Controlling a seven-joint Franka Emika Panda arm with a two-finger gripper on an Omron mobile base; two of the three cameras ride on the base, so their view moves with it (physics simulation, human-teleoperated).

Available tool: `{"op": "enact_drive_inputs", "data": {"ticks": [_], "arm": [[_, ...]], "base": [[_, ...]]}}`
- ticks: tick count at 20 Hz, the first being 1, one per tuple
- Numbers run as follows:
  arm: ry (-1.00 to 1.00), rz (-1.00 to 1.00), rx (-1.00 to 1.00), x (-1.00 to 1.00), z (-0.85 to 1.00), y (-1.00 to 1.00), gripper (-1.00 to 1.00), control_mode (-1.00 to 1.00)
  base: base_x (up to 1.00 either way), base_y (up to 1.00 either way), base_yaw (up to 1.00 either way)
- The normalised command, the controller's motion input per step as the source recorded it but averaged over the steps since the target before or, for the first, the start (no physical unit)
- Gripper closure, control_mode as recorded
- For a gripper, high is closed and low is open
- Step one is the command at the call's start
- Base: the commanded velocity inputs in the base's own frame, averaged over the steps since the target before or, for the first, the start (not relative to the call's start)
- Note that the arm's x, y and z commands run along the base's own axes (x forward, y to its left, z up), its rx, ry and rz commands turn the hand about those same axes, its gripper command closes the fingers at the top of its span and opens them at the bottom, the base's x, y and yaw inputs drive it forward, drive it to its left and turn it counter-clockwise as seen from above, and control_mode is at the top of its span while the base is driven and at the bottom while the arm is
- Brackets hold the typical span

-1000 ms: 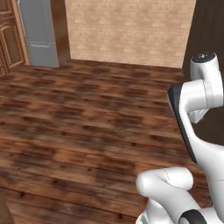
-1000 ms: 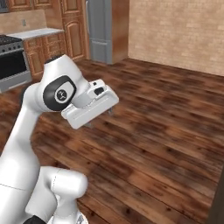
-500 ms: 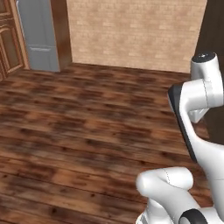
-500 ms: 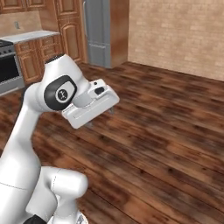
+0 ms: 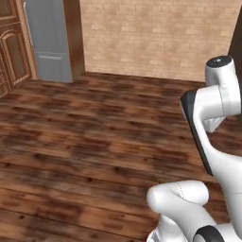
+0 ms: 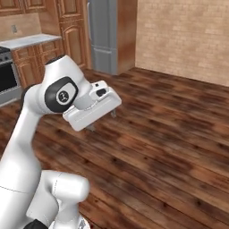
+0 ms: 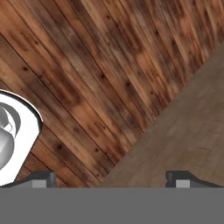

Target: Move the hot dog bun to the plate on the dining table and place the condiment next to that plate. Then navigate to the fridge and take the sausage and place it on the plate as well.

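**A:** so where's it at rn? looks like it's just sitting out on open floor.

**B:** pretty much. Base is out on the wood floor (image 5: 94,142), arm folded up over it. The fridge (image 6: 103,36) is the tall grey thing against the far wall, door shut afaict, wood cabinets (image 6: 71,31) on one side and a brick wall (image 5: 156,33) on the other. From the left cam the fridge (image 5: 47,40) sits way up in the top left corner, so it's ahead and off to the robot's left, well apart from the arm.

**A:** gripper doing anything?

**B:** nope. Gripper (image 7: 111,177) is spread about as wide as it goes, the two dark tips far apart at the bottom of the hand cam, nothing between them. It's pointing down at bare floorboards, not at the fridge at all. In the right cam the hand (image 6: 91,107) hangs out in front of the shoulder, angled down.

**A:** bun, plate, ketchup?

**B:** can't say where those are from here, no table around. Sausage I'd guess is inside the fridge but door's closed so idk.

**A:** so what matters for the next bit?

**B:** imo just the bearing: fridge is forward-left and far, so it's a drive-and-turn job first, arm can't reach anything yet. There's also a stove (image 6: 6,74) on the left edge by the counter, don't mix that up w/ the fridge.
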Motion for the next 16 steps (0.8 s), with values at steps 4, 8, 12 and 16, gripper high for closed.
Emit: {"op": "enact_drive_inputs", "data": {"ticks": [4,8,12,16], "arm": [[0.00,0.00,0.00,0.00,0.00,0.00,-1.00,1.00],[0.00,0.00,0.00,0.00,0.00,0.00,-1.00,1.00],[0.00,0.00,0.00,0.00,0.00,0.00,-1.00,1.00],[0.00,0.00,0.00,0.00,0.00,0.00,-1.00,1.00]], "base": [[1.00,0.48,-0.10],[1.00,0.31,-0.06],[1.00,0.31,-0.06],[1.00,0.43,-0.08]]}}
